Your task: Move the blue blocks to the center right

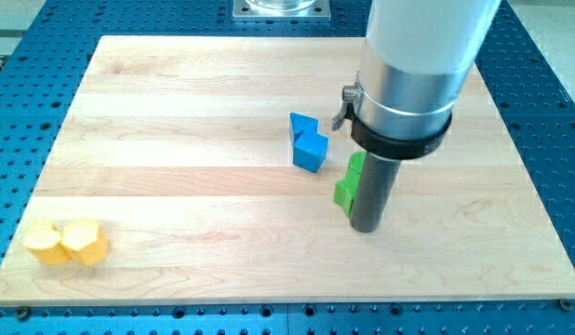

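Two blue blocks sit touching near the board's middle: a blue triangular block (pixel 302 125) and, just below it, a blue cube-like block (pixel 310 152). My tip (pixel 366 227) rests on the board below and to the right of them, apart from both. A green block (pixel 347 185) lies right against the rod's left side, partly hidden by it.
Two yellow blocks (pixel 46 244) (pixel 85 242) sit side by side at the board's bottom left corner. The wooden board (pixel 176 140) lies on a blue perforated table. The arm's wide grey body (pixel 408 84) hides part of the board's upper right.
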`<state>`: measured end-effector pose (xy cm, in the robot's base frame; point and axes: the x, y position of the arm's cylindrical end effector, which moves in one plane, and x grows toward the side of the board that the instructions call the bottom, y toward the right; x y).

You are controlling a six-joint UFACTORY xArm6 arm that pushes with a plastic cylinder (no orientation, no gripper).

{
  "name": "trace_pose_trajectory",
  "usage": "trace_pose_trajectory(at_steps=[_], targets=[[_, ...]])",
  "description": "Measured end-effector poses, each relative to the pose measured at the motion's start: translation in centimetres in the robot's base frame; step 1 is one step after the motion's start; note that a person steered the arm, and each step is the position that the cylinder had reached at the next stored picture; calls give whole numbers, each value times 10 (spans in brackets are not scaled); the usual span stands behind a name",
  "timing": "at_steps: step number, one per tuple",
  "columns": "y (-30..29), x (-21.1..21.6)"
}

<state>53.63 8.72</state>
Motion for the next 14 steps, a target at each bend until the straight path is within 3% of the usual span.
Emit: trace_pose_trajectory(at_steps=[2, 4, 6, 7, 11, 13, 14], targets=[[-1, -23], [-31, -6], [-6, -48], [-28, -54], [13, -133], [90, -136], [66, -152]])
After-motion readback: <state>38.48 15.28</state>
